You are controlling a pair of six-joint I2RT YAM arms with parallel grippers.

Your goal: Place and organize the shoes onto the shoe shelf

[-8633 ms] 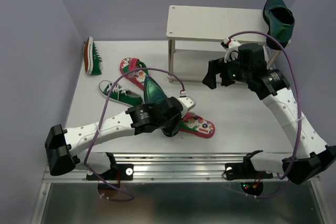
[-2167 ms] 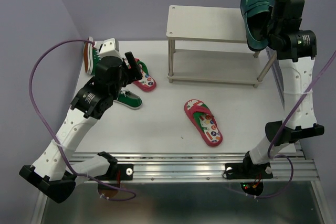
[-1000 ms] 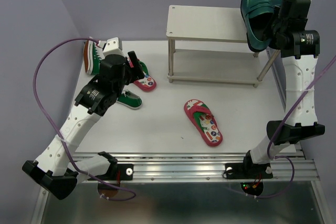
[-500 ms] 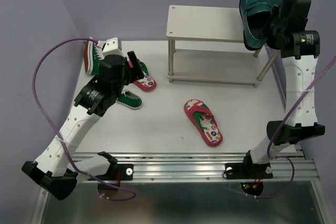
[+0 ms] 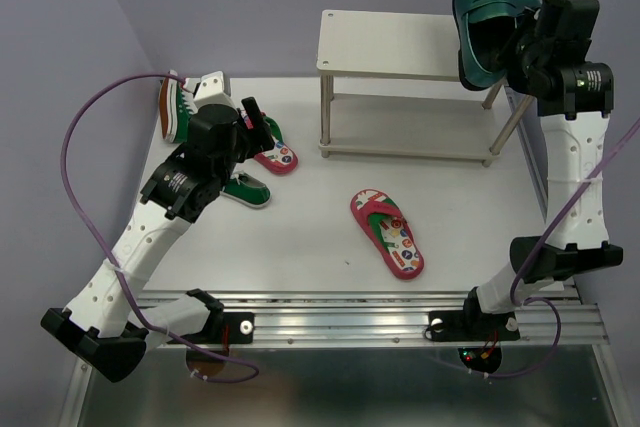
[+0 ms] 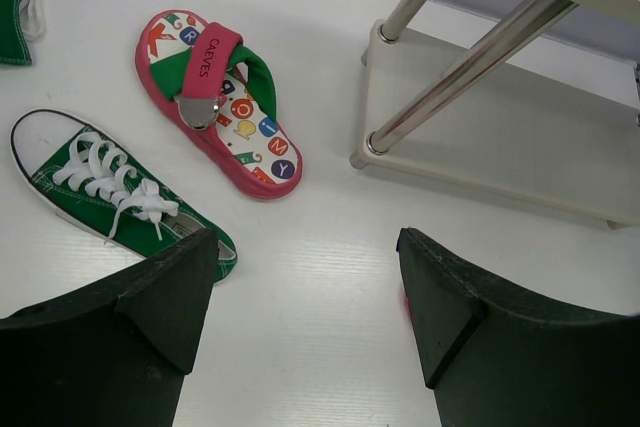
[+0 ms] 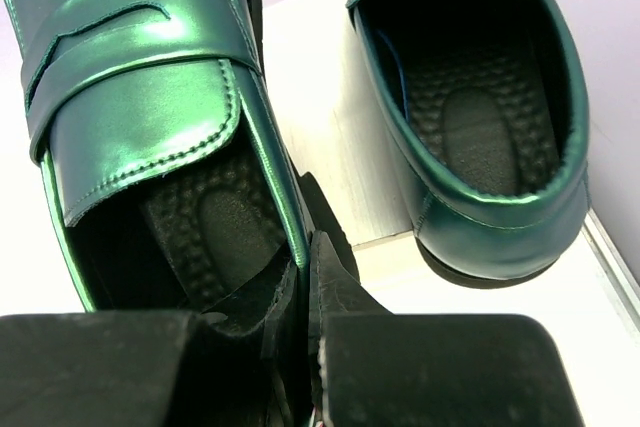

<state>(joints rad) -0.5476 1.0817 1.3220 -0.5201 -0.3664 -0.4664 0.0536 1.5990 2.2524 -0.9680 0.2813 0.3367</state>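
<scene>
Right jaws pinching loafer (image 7: pixel 140 97) rim, toe apparently cropped

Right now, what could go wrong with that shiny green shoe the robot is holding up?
1. The right gripper pinches only the thin side wall of the held loafer, so the shoe might slip or swing.
2. The other loafer sits with its heel near the edge of the shoe shelf. Lowering this one close beside it could nudge it off.
</scene>
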